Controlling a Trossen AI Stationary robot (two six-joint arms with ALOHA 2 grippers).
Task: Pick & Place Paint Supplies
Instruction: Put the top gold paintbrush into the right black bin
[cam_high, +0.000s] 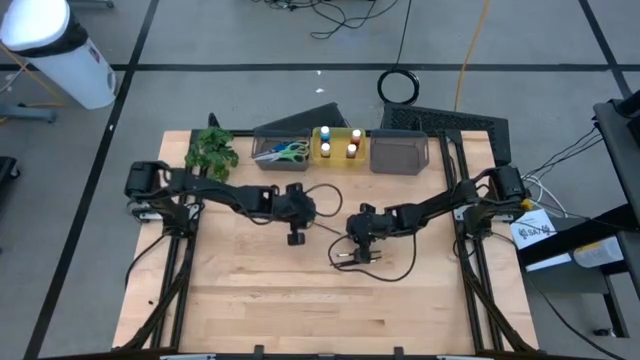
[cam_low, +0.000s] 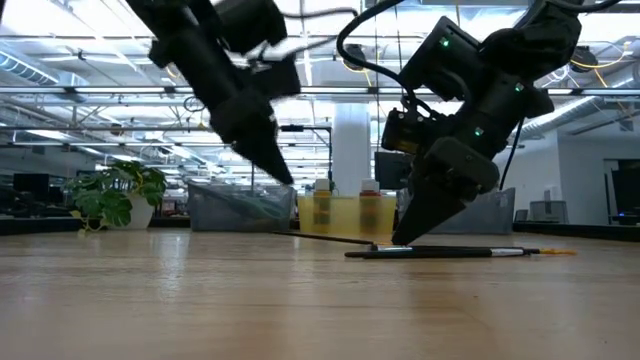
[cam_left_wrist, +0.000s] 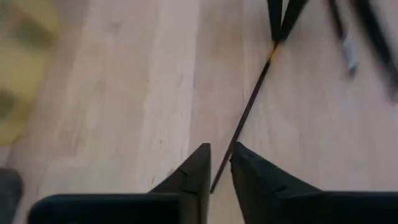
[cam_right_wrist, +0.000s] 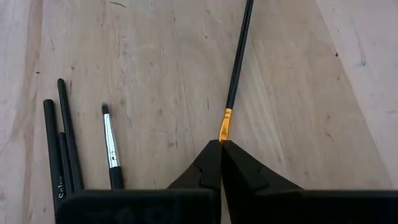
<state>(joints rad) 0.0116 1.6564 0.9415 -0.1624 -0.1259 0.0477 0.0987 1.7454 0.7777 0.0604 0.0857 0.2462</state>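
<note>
A thin black brush (cam_right_wrist: 239, 50) with an orange band lies on the wooden table between my two grippers. My right gripper (cam_right_wrist: 221, 143) is shut on its orange-banded end, with its tips down at the table (cam_low: 400, 240). My left gripper (cam_left_wrist: 221, 158) is open by a narrow gap and hangs above the table (cam_low: 288, 180) over the brush's other end (cam_left_wrist: 214, 183), touching nothing. Several more brushes (cam_right_wrist: 62, 143) lie flat beside the right gripper (cam_high: 352, 258). The scissors (cam_high: 285, 152) sit in a grey bin. The paint bottles (cam_high: 338, 143) stand in the yellow bin. My right gripper pinches the thin brush at its very end, just past the orange band (cam_right_wrist: 225, 121), between the tips of its two fingers. The fingers slant down from the right and lie along the brush. The handle (cam_low: 320, 238) stretches away over the table toward the left gripper.
A leafy plant (cam_high: 212, 152), a grey bin (cam_high: 262, 140), a yellow bin (cam_high: 338, 157) and a second grey bin (cam_high: 400, 153) line the far edge. Several loose brushes lie on the near side of the right gripper. Bare wood spreads toward the near edge (cam_high: 300, 310).
</note>
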